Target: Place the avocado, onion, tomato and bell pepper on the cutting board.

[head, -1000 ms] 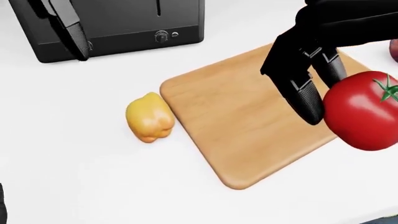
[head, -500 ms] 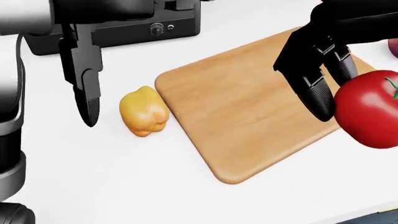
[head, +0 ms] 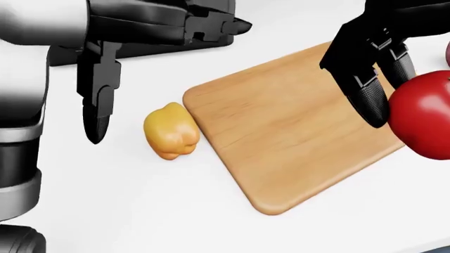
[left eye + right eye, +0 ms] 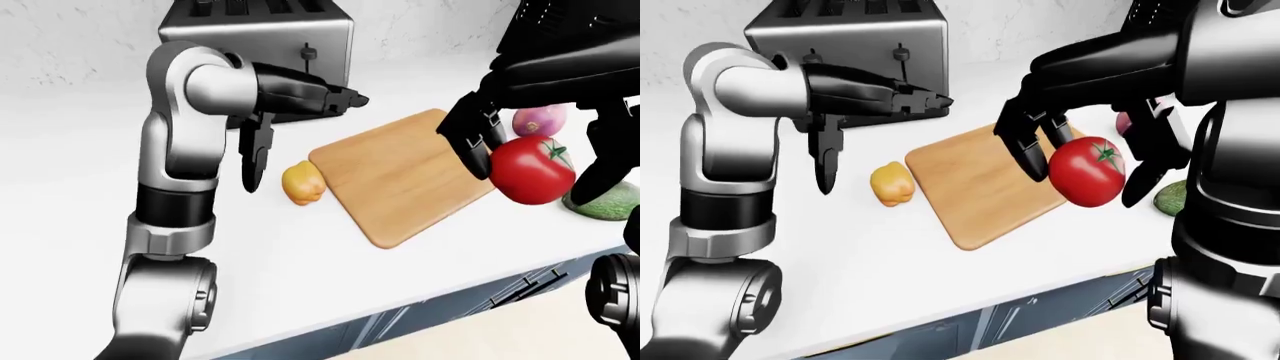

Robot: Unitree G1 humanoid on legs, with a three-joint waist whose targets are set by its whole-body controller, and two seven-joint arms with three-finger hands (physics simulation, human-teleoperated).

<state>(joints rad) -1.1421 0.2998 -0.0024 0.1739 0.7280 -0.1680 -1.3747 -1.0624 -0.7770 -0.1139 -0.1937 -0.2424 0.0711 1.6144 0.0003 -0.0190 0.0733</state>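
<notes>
A white counter point(image 4: 80, 195) runs under a pale speckled wall point(image 4: 70, 37), with a steel toaster point(image 4: 262, 34) against it; no writing is legible. The bare cutting board point(image 3: 281, 137) lies mid-counter. The right hand point(image 4: 1085, 154) is clamped on the tomato point(image 4: 1086, 171), held above the board's right edge. The left hand point(image 3: 151, 52), fingers spread, hovers over the yellow bell pepper point(image 3: 170, 132), which sits just left of the board. The onion point(image 4: 540, 120) and avocado point(image 4: 605, 202) lie to the board's right.
</notes>
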